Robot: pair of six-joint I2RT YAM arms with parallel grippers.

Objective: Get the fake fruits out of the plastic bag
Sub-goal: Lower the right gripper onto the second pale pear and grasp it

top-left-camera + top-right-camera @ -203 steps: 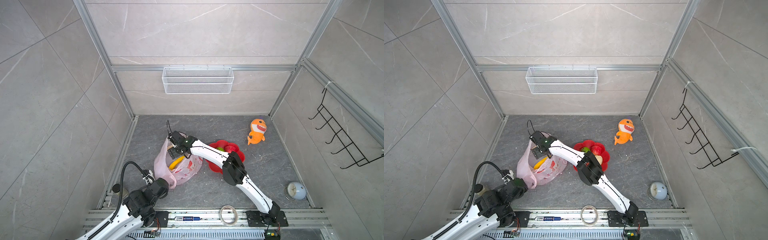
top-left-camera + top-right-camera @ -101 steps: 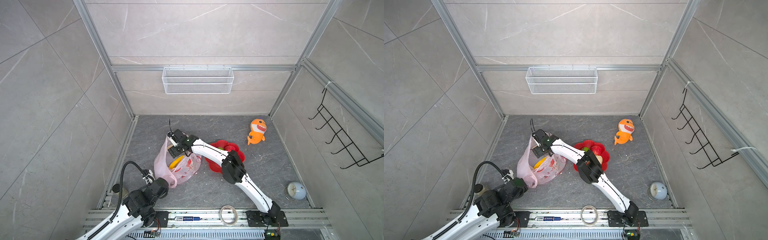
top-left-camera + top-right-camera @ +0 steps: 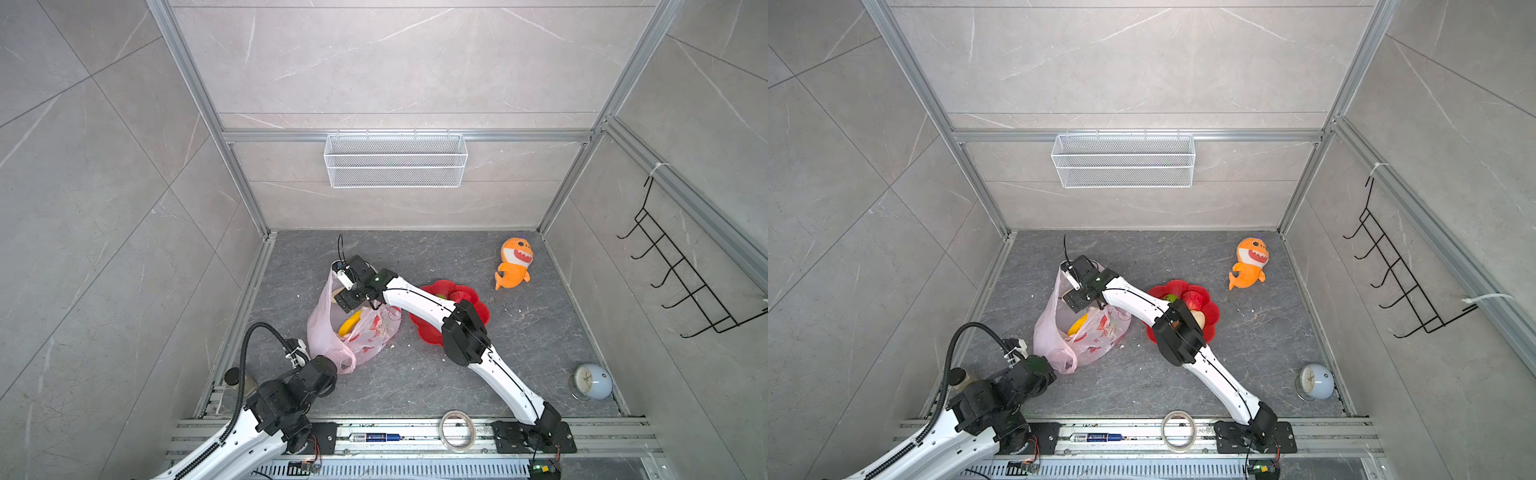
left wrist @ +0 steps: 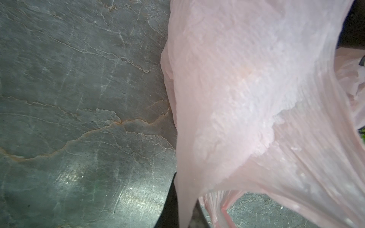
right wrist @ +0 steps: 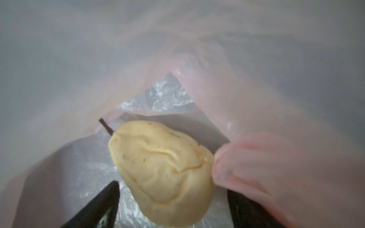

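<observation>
Reaching inside the plastic bag point(image 3: 365, 336), my right gripper point(image 5: 171, 189) stands wide astride 1 cream fruit point(image 5: 158, 163); closing could pinch the pink fold point(image 5: 256, 161) beside it. My left gripper point(image 4: 183, 209) clamps the bag.

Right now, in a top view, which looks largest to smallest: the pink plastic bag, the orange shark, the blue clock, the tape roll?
1. plastic bag
2. orange shark
3. blue clock and tape roll: they look about alike, so I do not rank them.
</observation>
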